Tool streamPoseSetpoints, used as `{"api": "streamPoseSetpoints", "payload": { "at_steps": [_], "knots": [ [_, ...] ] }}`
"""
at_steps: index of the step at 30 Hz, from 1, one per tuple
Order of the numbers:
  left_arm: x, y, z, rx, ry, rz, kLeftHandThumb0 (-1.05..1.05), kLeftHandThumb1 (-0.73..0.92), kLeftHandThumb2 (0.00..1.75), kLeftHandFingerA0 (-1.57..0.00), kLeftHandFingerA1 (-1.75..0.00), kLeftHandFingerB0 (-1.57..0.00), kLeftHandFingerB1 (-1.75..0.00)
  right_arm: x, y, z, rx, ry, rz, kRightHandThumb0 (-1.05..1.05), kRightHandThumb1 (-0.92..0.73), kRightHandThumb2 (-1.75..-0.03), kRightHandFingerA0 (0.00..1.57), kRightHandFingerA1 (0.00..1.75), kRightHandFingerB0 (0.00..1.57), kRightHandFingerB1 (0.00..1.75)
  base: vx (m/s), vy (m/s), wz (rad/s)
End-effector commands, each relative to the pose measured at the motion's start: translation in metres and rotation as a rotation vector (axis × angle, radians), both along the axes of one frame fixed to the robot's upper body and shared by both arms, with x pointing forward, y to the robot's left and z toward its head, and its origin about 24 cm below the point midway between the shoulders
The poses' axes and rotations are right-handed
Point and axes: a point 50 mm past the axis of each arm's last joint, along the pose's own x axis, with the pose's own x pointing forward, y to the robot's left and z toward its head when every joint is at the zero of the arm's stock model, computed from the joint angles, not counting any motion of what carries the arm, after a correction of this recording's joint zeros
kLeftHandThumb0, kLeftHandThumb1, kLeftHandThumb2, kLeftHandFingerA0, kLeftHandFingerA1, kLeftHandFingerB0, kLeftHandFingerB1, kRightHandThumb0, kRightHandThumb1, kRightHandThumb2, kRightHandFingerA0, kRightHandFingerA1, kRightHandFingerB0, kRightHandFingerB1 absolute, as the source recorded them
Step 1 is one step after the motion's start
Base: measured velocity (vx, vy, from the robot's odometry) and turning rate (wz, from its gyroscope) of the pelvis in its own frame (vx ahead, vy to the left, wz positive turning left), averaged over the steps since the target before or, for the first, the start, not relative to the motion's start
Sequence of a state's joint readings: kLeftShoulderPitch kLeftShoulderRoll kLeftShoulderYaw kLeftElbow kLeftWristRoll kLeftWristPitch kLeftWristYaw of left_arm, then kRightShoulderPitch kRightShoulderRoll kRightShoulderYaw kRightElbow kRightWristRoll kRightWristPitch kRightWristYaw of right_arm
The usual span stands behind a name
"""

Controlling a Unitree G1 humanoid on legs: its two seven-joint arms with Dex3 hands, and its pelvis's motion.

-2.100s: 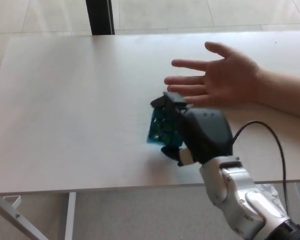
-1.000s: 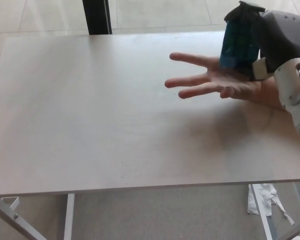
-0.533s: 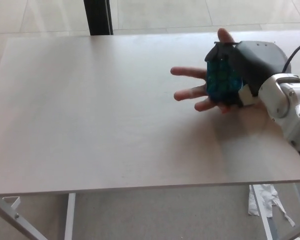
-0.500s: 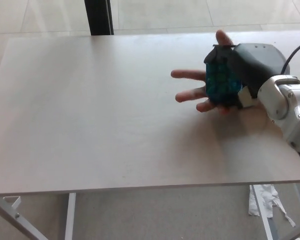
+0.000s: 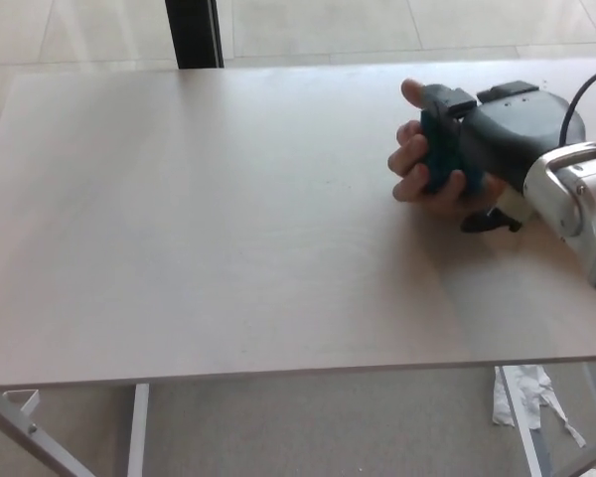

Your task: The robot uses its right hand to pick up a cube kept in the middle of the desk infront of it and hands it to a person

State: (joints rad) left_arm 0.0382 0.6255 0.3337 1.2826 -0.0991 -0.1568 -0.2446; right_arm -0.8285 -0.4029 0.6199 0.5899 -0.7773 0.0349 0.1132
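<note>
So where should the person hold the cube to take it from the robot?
Best on the cube's left face, coming from the picture's left: the person's fingers already curl there, while the right hand covers its right side and a finger hooks over its top.

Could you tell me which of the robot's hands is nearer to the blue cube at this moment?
The right. The right hand is at the cube, its fingers reaching over it while the person's hand curls around it from below. The left hand is not in view.

We see a matt, smooth pale counter point(image 5: 199, 229), and a hand point(image 5: 497, 139) of matt black plastic.
</note>
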Motion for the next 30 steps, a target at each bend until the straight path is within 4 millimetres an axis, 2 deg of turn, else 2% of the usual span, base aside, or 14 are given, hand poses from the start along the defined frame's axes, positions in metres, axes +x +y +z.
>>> {"api": "streamPoseSetpoints", "payload": {
  "at_steps": [1, 7, 8, 13, 15, 16, 18, 19, 21, 22, 23, 24, 27, 30],
  "knots": [
    [-0.007, 0.003, 0.002, 0.026, 0.017, 0.003, -0.7, 0.7, 0.61, -0.66, -0.66, -0.66, -0.5, -0.007, -0.013, 0.029, 0.049, 0.037, -0.02, -0.86, -0.52, -0.9, 0.0, 0.17, 0.0, 0.07, 0.0, 0.0, 0.0],
    [-0.011, 0.004, 0.002, 0.032, 0.018, -0.008, -0.69, 0.71, 0.61, -0.65, -0.6, -0.6, -0.46, -0.025, -0.025, 0.062, 0.199, -0.061, 0.008, -0.88, -0.53, -0.9, 0.0, 0.23, 0.0, 0.09, 0.0, 0.0, 0.0],
    [-0.01, 0.003, 0.002, 0.032, 0.021, -0.006, -0.69, 0.71, 0.62, -0.66, -0.63, -0.6, -0.46, -0.044, -0.044, 0.084, 0.241, -0.177, 0.019, -0.95, -0.57, -0.89, 0.0, 0.08, 0.0, 0.01, 0.0, 0.0, 0.0],
    [-0.012, 0.002, 0.0, 0.038, 0.033, -0.009, -0.68, 0.72, 0.61, -0.66, -0.62, -0.62, -0.47, -0.088, -0.085, 0.108, 0.363, -0.323, -0.006, -0.83, -0.45, -0.74, 0.0, 0.0, 0.02, 0.1, 0.0, 0.0, 0.0],
    [-0.015, 0.003, 0.0, 0.029, 0.02, 0.021, -0.68, 0.7, 0.61, -0.66, -0.64, -0.65, -0.48, -0.112, -0.102, 0.117, 0.457, -0.362, -0.027, -0.73, -0.43, -0.8, 0.0, 0.19, 0.09, 0.29, 0.0, 0.0, 0.0],
    [-0.015, 0.003, 0.001, 0.024, 0.011, 0.021, -0.7, 0.7, 0.61, -0.66, -0.62, -0.64, -0.48, -0.134, -0.121, 0.122, 0.543, -0.419, -0.028, -0.33, -0.34, -0.9, 0.04, 0.53, 0.0, 0.48, 0.0, 0.0, 0.0],
    [-0.016, 0.004, 0.001, 0.024, 0.011, 0.018, -0.7, 0.7, 0.61, -0.66, -0.62, -0.64, -0.48, -0.144, -0.13, 0.121, 0.59, -0.441, -0.022, -0.33, -0.34, -0.9, 0.04, 0.53, 0.0, 0.48, 0.0, 0.0, 0.0],
    [-0.017, 0.004, 0.001, 0.026, 0.015, 0.008, -0.69, 0.71, 0.61, -0.65, -0.63, -0.64, -0.48, -0.171, -0.155, 0.122, 0.635, -0.543, -0.103, -0.58, -0.57, -0.58, 0.48, 0.41, 0.38, 0.33, 0.0, 0.0, 0.0],
    [-0.018, 0.004, 0.002, 0.029, 0.019, 0.0, -0.69, 0.71, 0.61, -0.65, -0.63, -0.64, -0.48, -0.191, -0.172, 0.12, 0.68, -0.59, -0.174, -0.58, -0.57, -0.58, 0.48, 0.41, 0.38, 0.33, 0.0, 0.0, 0.0],
    [-0.018, 0.004, 0.002, 0.028, 0.022, 0.004, -0.69, 0.71, 0.61, -0.65, -0.62, -0.62, -0.47, -0.203, -0.18, 0.119, 0.662, -0.64, -0.218, -0.64, -0.47, -0.85, 0.56, 0.57, 0.38, 0.48, 0.0, 0.0, 0.0],
    [-0.018, 0.005, 0.002, 0.027, 0.022, 0.005, -0.69, 0.71, 0.61, -0.65, -0.62, -0.61, -0.46, -0.22, -0.193, 0.116, 0.676, -0.707, -0.251, -0.59, -0.58, -0.58, 0.71, 0.48, 0.51, 0.35, 0.0, 0.0, 0.0],
    [-0.017, 0.005, 0.003, 0.025, 0.017, 0.009, -0.67, 0.72, 0.62, -0.65, -0.59, -0.58, -0.46, -0.247, -0.217, 0.108, 0.78, -0.789, -0.311, -0.54, -0.58, -0.59, 0.84, 0.52, 0.63, 0.39, 0.0, 0.0, 0.0],
    [-0.016, 0.006, 0.003, 0.027, 0.014, 0.016, -0.67, 0.71, 0.62, -0.64, -0.58, -0.56, -0.45, -0.286, -0.244, 0.092, 0.889, -0.971, -0.43, -0.44, -0.57, -0.57, 0.93, 0.65, 0.75, 0.44, 0.0, 0.0, 0.0],
    [-0.017, 0.006, 0.004, 0.03, 0.019, 0.021, -0.67, 0.72, 0.62, -0.64, -0.57, -0.56, -0.45, -0.32, -0.276, 0.063, 0.968, -1.126, -0.58, -0.41, -0.62, -0.59, 0.84, 0.83, 0.78, 0.55, 0.0, 0.0, 0.0]
  ]
}}
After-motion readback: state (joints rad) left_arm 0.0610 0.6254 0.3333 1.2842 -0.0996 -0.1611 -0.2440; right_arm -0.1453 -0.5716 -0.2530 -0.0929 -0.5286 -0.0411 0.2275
